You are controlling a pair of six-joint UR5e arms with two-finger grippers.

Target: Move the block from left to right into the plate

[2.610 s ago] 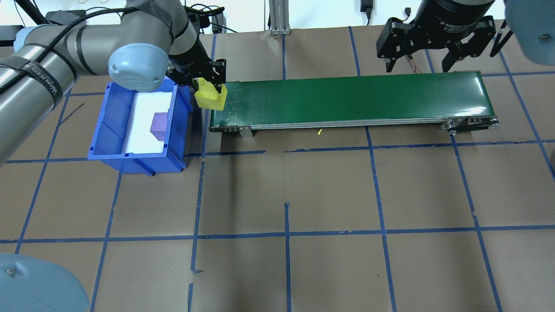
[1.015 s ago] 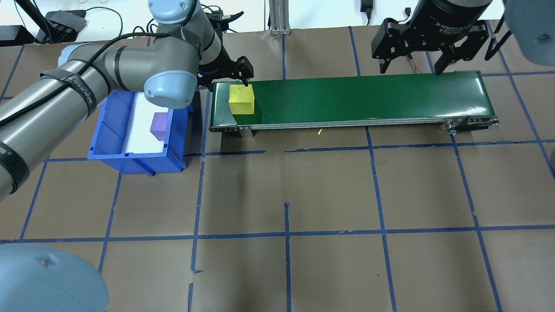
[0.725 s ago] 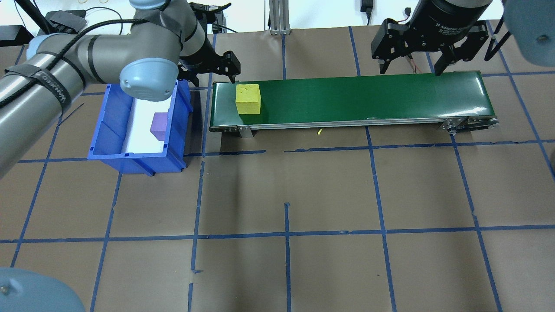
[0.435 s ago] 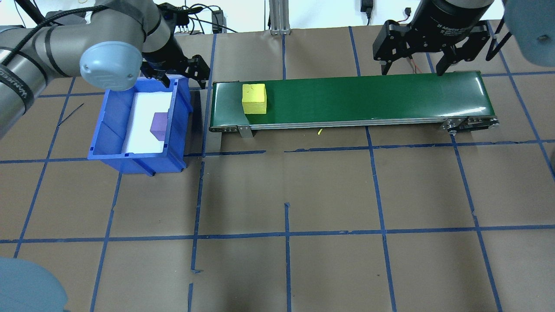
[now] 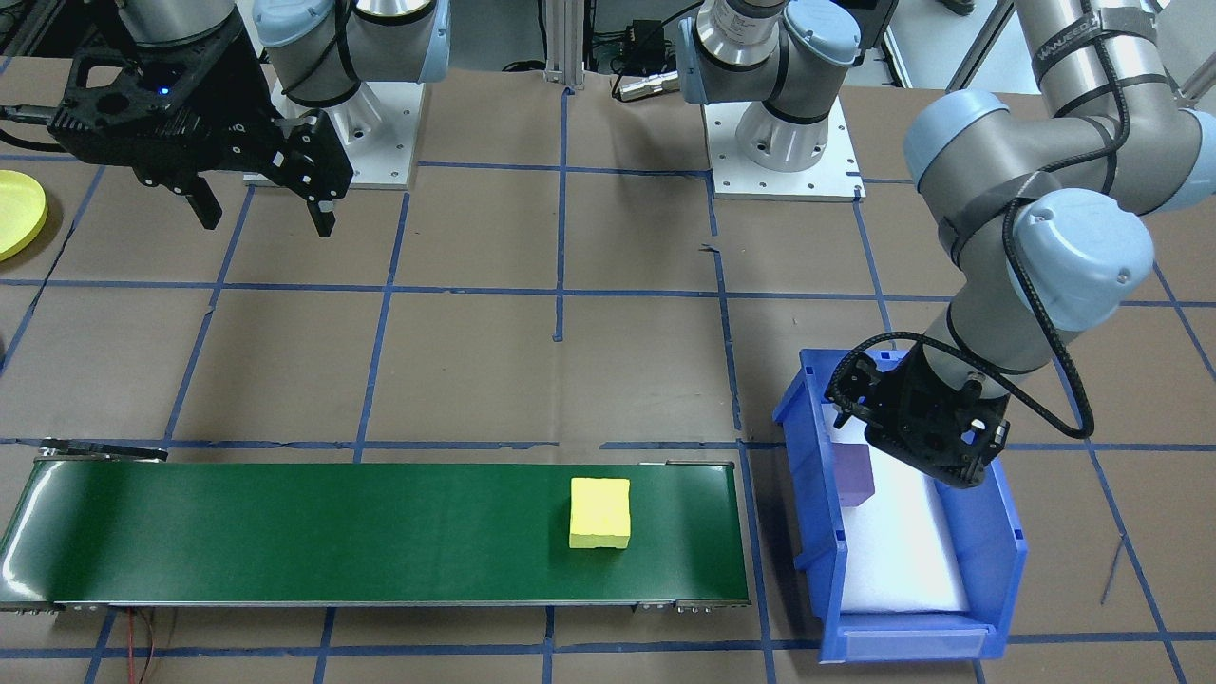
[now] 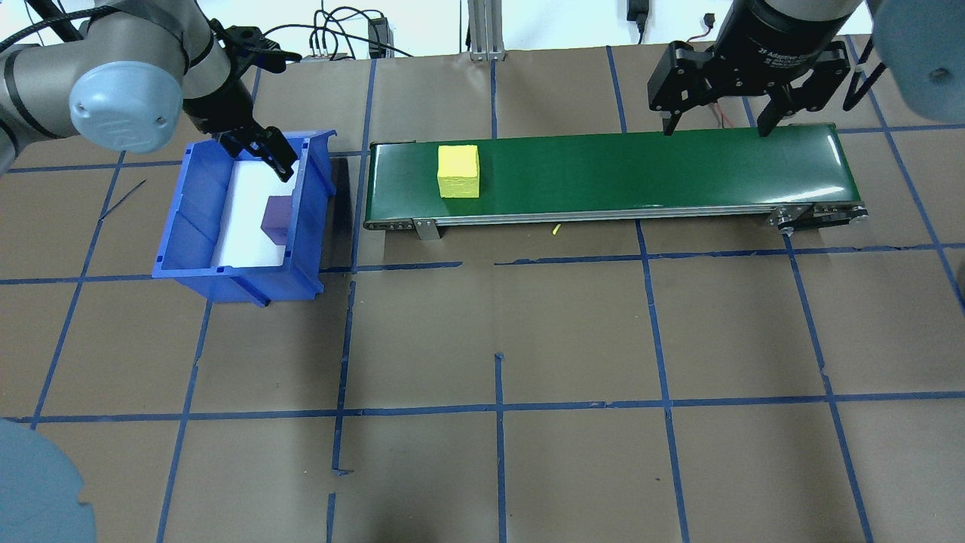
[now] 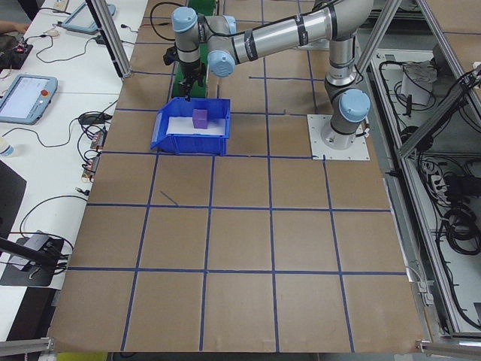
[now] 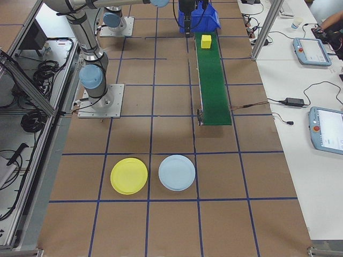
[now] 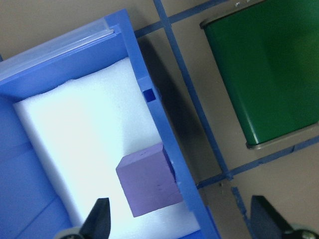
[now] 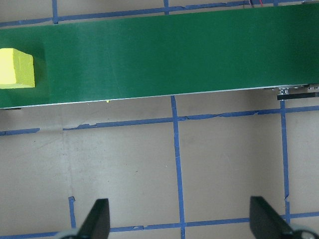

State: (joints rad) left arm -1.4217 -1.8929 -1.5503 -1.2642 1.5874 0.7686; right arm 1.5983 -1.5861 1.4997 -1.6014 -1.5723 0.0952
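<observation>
Since earlier, our left gripper (image 6: 273, 154) moved over bin (image 6: 197, 249), wide, empty; block (image 6: 458, 171) rode belt (image 6: 641, 170) rightward; right gripper (image 6: 712, 113) wide; purple cube (image 6: 277, 216) beneath.

plate (image 5: 17, 211) — cut by edge

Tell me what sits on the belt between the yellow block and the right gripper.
Nothing: in the overhead view, the green belt is bare from the yellow block to its far end, where the open right gripper hangs.
</observation>
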